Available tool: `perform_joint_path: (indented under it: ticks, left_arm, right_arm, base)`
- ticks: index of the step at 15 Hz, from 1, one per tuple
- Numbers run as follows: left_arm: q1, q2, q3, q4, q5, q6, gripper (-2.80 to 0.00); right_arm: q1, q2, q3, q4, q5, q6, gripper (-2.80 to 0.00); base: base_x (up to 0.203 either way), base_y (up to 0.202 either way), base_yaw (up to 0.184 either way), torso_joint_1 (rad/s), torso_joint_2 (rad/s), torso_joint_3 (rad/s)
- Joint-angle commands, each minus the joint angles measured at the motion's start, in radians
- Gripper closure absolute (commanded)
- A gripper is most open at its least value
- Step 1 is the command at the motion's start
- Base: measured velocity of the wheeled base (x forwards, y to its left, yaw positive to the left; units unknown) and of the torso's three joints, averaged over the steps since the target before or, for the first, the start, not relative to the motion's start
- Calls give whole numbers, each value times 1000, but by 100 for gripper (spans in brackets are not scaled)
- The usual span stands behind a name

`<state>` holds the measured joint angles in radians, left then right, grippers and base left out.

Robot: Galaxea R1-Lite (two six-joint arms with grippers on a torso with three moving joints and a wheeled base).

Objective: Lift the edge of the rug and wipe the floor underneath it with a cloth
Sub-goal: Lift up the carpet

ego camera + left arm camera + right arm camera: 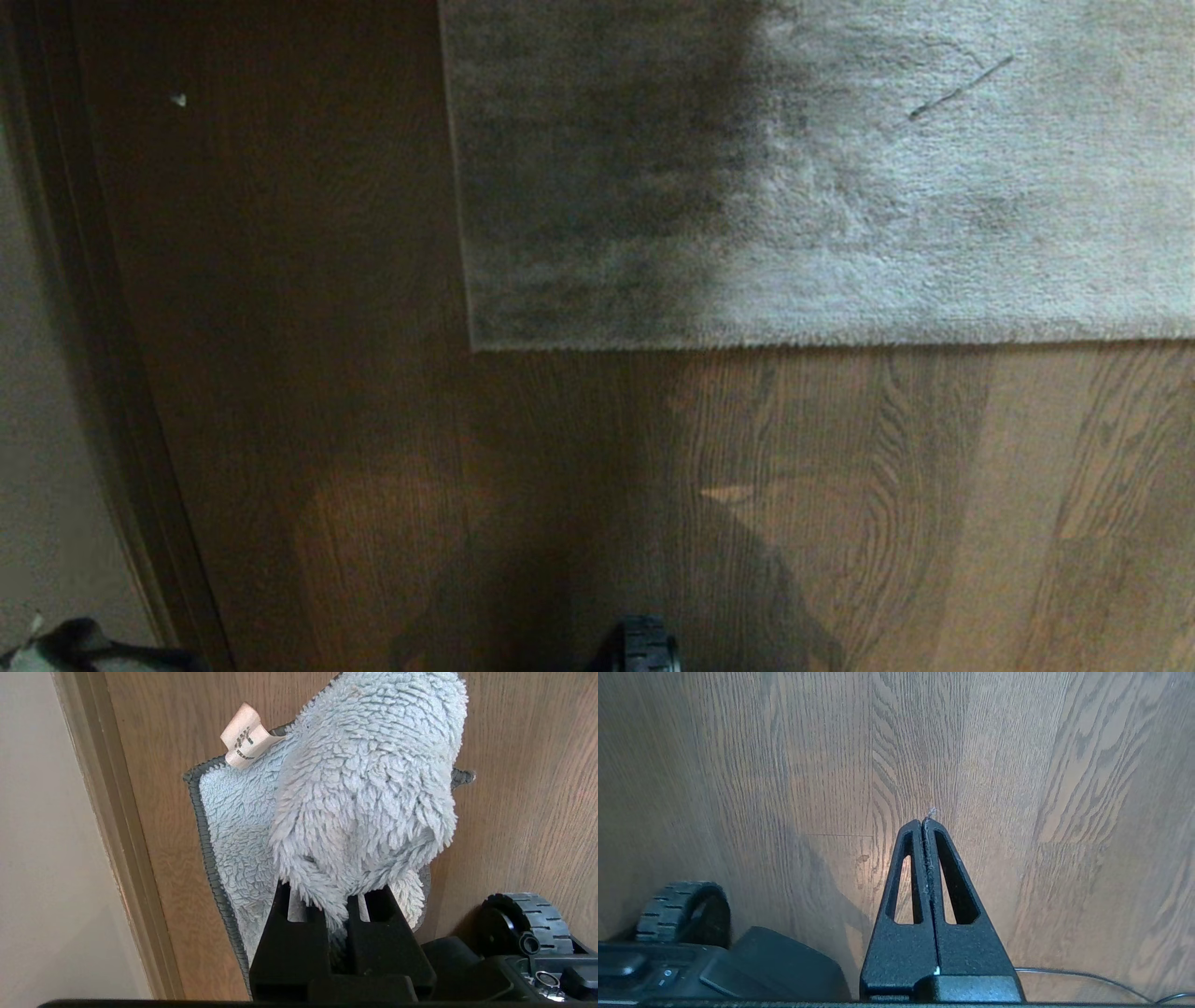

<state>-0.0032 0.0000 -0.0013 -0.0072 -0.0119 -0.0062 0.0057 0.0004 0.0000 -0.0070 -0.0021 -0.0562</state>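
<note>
The rug edge (840, 338) runs straight across the head view and ends in a square corner (474, 345); the light grey shaggy rug lies flat on the brown wood-grain floor (560, 467). Neither arm reaches over the rug in the head view. In the left wrist view my left gripper (337, 905) is shut on the cloth (364, 788), a pale bluish fuzzy rag with a dark stitched border and a white tag. The cloth bunches over the fingertips and hangs above the floor (514, 765). My right gripper (924, 821) is shut with nothing in it, only a few fibres at its tip, above bare floor (1017, 765).
A wall with a baseboard (112, 373) borders the floor on the left, close to the cloth (117, 835). The base's black wheel (646, 649) shows at the bottom, also beside each gripper (528, 914) (682, 910). A thin cable (1087, 977) lies on the floor.
</note>
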Motion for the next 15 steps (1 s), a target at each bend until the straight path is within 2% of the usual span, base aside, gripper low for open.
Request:
perform_joint_path:
  ticks: [1,2,4,11,15]
  left_arm:
    - [0,0,0,0,0,-1,0]
    - [0,0,0,0,0,-1,0]
    - [0,0,0,0,0,-1,0]
    - [0,0,0,0,0,-1,0]
    - [0,0,0,0,0,-1,0]
  right_arm:
    - [0,0,-1,4,1,-7,0]
    - [0,4,-2,9,1,-22,0]
    - [-1,11,-10,34,14,-110,0]
    - [0,44,-43,23,26,-123,0]
    - [13,267,-167,-5,82,-142,0]
  base:
    - [0,0,0,0,0,0]
    - [0,0,0,0,0,0]
    - [0,0,0,0,0,0]
    - [0,0,0,0,0,0]
    - [0,0,0,0,0,0]
